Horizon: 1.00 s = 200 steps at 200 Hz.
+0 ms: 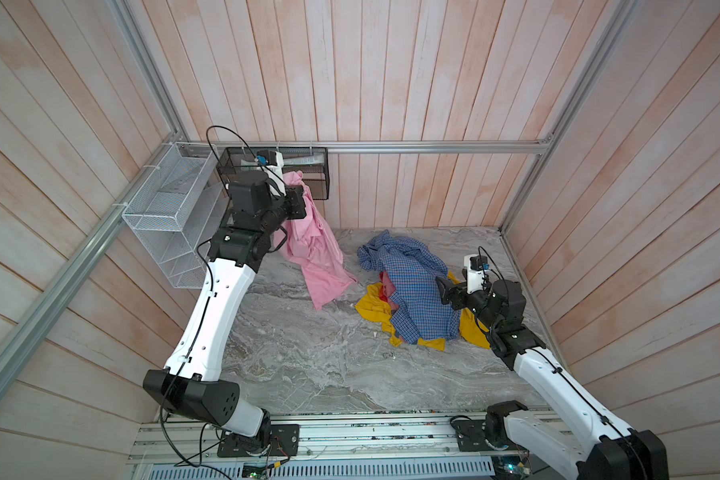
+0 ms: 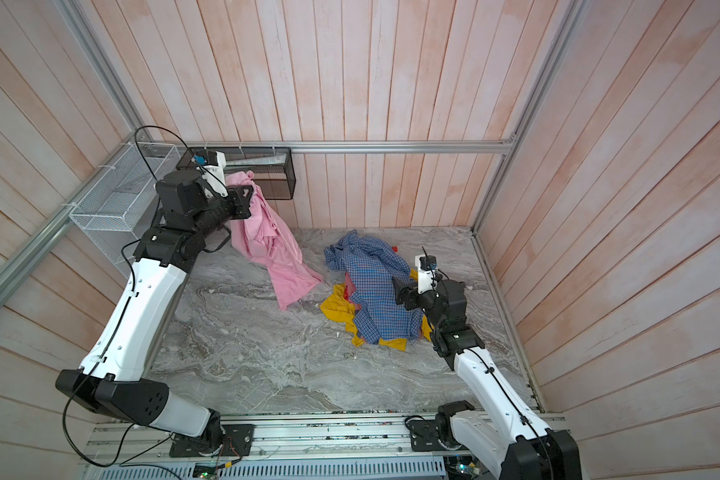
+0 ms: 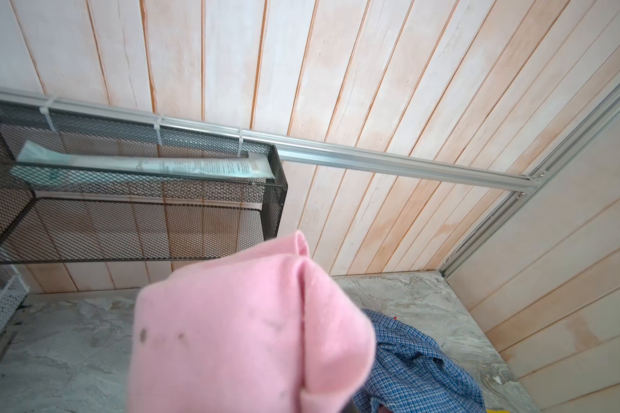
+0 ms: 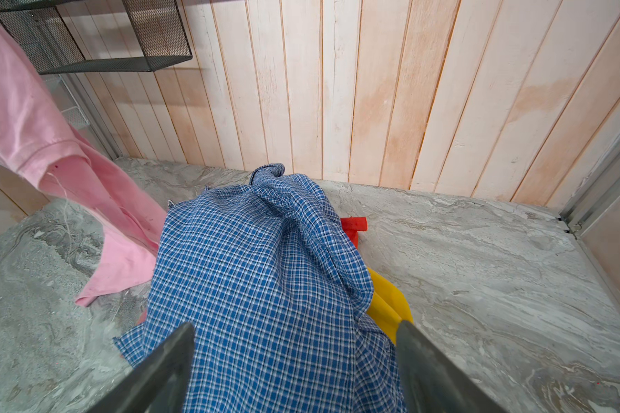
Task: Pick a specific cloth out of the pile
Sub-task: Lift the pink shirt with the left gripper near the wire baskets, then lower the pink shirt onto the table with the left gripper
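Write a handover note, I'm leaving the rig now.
Left gripper: jaws shut on the light pink soft cloth, raised near the black mesh basket; its lower end touches the marble table.
Right gripper: jaws open, empty, over the blue-and-white checked shirt.
Pile: checked shirt on the mustard-yellow cloth and red fabric.
Done: pink cloth picked out.
Left: lift it clear, set it aside.

Bunched pink cloth (image 3: 237, 332) hides part of checked shirt (image 3: 419, 361).

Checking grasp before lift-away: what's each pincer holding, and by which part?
Left pincer grips the pink cloth by a bunched upper edge; the rest hangs to the table. Right pincer is open over the blue checked shirt, holding nothing.
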Available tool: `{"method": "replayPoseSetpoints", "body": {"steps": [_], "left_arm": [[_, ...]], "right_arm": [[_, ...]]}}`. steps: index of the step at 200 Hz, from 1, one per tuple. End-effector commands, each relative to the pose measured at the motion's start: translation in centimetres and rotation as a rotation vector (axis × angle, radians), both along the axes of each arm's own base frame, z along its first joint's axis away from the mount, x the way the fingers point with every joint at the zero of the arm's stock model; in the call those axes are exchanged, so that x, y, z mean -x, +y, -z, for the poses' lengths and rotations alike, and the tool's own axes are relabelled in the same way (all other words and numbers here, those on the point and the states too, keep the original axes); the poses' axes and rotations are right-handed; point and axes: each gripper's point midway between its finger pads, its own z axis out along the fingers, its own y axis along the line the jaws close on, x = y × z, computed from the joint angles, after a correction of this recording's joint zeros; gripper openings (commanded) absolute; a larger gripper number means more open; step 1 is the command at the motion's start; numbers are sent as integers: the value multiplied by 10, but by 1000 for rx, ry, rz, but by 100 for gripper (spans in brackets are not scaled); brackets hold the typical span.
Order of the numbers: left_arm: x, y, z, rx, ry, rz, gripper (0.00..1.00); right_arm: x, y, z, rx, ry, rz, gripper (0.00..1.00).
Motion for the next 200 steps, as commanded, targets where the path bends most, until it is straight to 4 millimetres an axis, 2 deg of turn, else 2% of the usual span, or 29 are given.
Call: {"method": "replayPoseSetpoints", "body": {"steps": [1, 10, 24, 57, 69, 80, 101, 115, 132, 176, 188, 200], "left_arm": [[11, 9, -20, -18, -28, -1, 0], [10, 7, -14, -22, 0, 9, 0], [7, 4, 9, -31, 72, 25, 0], [-1, -3, 87, -53, 257, 57, 0], [-4, -1, 115, -67, 312, 45, 0], [-8, 1, 132, -87, 335, 31, 0], [-18, 20, 152, -138, 342, -56, 0], [-27, 29, 155, -153, 333, -79, 0], [-40, 35, 148, -159, 315, -86, 0], [-79, 44, 97, -175, 205, -99, 0], [-91, 46, 90, -184, 186, -103, 0], [-102, 45, 92, -212, 176, -90, 0]], "right_arm": [[-1, 3, -16, -23, -38, -15, 88], [-1, 4, -16, -24, -37, -18, 88], [-2, 5, -15, -25, -36, -21, 88], [-1, 7, -15, -29, -35, -27, 88], [-1, 8, -14, -28, -32, -28, 88], [-1, 8, -14, -27, -31, -29, 88], [-1, 8, -13, -24, -29, -30, 88], [-1, 8, -13, -24, -28, -32, 88], [-1, 9, -12, -26, -24, -34, 88], [-2, 11, -12, -27, -22, -37, 88], [-2, 11, -12, -27, -20, -35, 88], [-2, 11, -11, -24, -19, -34, 88]]}}
